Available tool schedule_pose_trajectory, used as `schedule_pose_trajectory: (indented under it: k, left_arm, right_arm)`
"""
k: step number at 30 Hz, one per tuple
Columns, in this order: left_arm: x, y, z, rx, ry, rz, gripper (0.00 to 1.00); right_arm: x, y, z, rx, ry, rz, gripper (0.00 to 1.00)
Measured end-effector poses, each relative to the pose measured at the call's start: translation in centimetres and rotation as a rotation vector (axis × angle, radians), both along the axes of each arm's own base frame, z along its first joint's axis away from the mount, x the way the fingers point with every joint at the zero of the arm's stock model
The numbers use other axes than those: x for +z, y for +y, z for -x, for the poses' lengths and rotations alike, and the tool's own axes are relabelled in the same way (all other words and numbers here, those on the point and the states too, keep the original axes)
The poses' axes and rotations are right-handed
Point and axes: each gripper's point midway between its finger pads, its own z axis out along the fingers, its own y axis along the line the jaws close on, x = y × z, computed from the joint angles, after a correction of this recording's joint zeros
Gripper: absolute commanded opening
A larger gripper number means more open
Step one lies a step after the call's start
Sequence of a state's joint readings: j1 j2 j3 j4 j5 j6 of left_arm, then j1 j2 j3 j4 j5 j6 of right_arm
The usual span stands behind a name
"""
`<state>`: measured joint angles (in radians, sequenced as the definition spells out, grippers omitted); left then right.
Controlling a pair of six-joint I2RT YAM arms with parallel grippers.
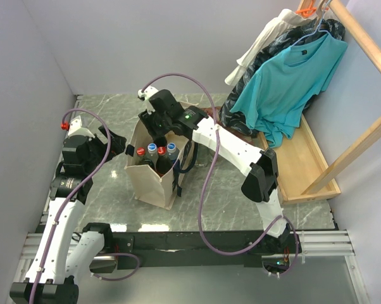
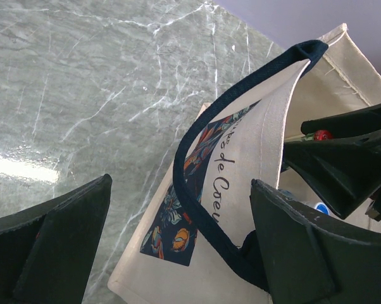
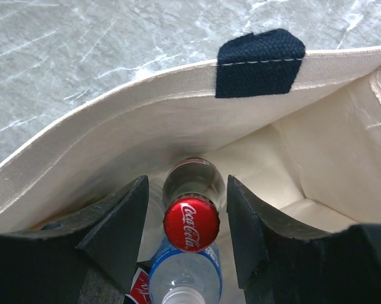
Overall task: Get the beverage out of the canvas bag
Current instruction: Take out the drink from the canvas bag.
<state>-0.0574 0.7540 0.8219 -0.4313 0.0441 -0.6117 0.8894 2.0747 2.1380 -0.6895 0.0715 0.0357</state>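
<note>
Top view: the bag (image 1: pixel 154 180) stood on the table (image 1: pixel 114 206), four capped bottles (image 1: pixel 156 151) upright inside it. The right gripper (image 1: pixel 151 134) dipped into its far end. The left gripper (image 1: pixel 119 145) sat just beside its left wall, probably to steady it.

Left wrist: those jaws were spread wide and empty, flanking the printed side and navy handle (image 2: pixel 184 196).

Right wrist: the jaws stood parted astride the red-capped cola bottle (image 3: pixel 191 223), narrow gaps either side, not yet pinching, apparently lined up for a neck grip.

End effector (image 3: pixel 185 189): inside the canvas bag (image 3: pixel 114 107), fingers apart either side of the bottle (image 3: pixel 191 223).
Bottle: upright, red Coca-Cola cap, by the bag's wall.
Table (image 3: pixel 83 44): grey marble beyond the rim.
</note>
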Motion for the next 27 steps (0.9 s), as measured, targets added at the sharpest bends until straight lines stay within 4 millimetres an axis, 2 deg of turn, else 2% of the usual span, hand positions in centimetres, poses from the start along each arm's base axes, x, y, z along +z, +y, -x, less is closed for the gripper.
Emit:
schedule_pose_trajectory:
  k: [7, 20, 22, 27]
  left_arm:
    - [-0.01, -0.01, -0.01, 0.000, 0.000, 0.000, 0.96]
    - [-0.02, -0.01, -0.02, 0.000, 0.001, 0.000, 0.96]
    - [-0.02, -0.01, -0.02, 0.000, 0.001, 0.000, 0.96]
    - [-0.03, -0.01, -0.02, 0.000, 0.001, 0.000, 0.96]
  right_arm:
    - [-0.80, -0.62, -0.20, -0.020, 0.006, 0.024, 0.54]
    - [-0.72, -0.87, -0.55, -0.027, 0.008, 0.018, 0.43]
    - [-0.72, -0.86, -0.53, -0.026, 0.009, 0.018, 0.38]
    - [-0.71, -0.81, -0.49, -0.025, 0.011, 0.015, 0.12]
